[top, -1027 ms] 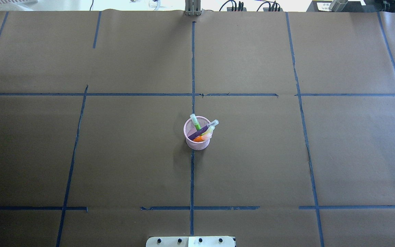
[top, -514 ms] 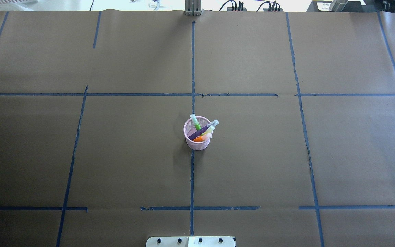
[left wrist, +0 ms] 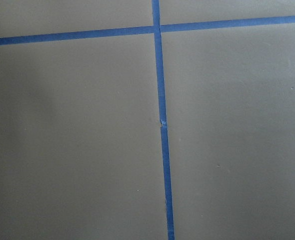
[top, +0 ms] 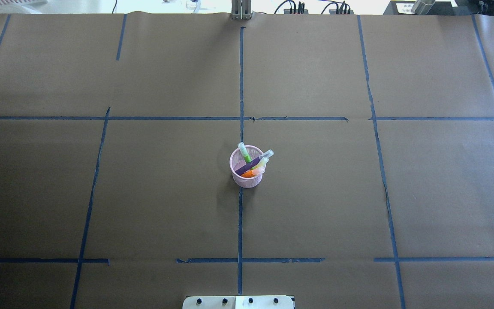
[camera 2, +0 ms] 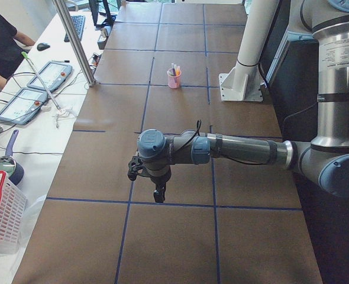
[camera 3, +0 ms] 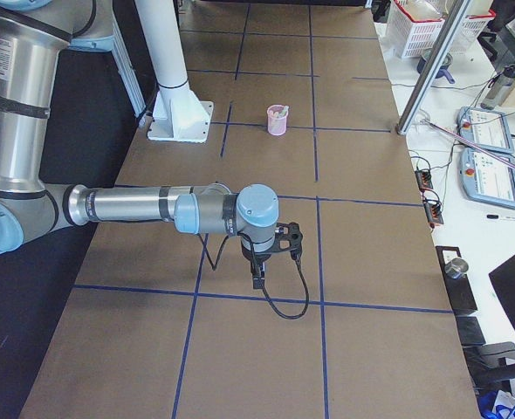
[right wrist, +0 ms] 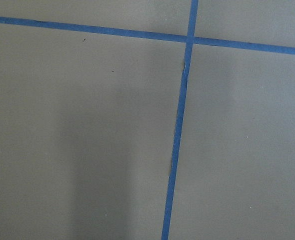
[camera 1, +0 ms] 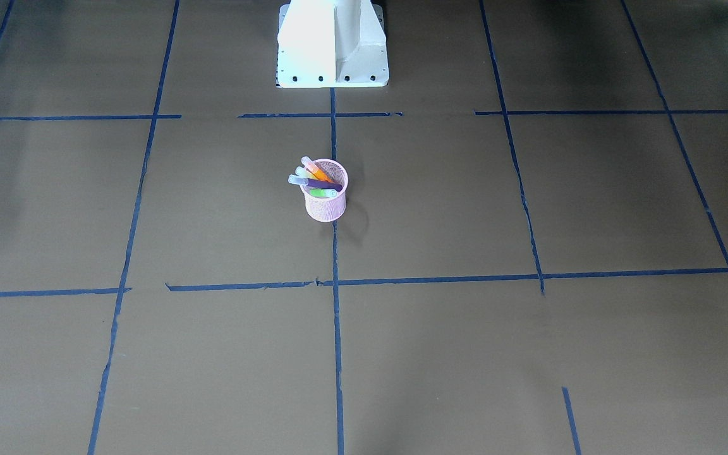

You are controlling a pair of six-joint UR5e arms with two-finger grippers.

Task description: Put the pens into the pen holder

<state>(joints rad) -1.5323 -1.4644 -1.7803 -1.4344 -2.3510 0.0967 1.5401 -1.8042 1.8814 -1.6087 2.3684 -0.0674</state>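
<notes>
The holder (top: 246,171) stood upright on the counter (top: 144,193), over the middle line of blue tape (top: 240,223). All four pens were inside it, pale caps up. The green pen (top: 244,152) leaned toward its far rim, while the purple pen (top: 249,165), the yellowish pen (top: 263,162) and the orange pen (top: 251,173) leaned out over its right rim. Across the last second the overhead view showed no change at all: the holder had not shifted, no pen had moved, and no arm had come into that view. No loose pen showed around the holder in the overhead or the front-facing view. Both arms were well apart from the holder, each out toward its own end of the counter. The left tool (camera 2: 158,195) hung pointing down well above the counter, and the right tool (camera 3: 258,278) did the same on the holder's other side. Only the side views showed them, and their fingers were spread wide. The wrist cameras saw only brown paper and tape, with no pen beneath either tool. Judged from this stillness and from every visible pen sitting in the holder, the collecting looked finished and the arms looked parked. The one small risk was the three pens leaning out the same way, which might tip the light holder if it were bumped.
</notes>
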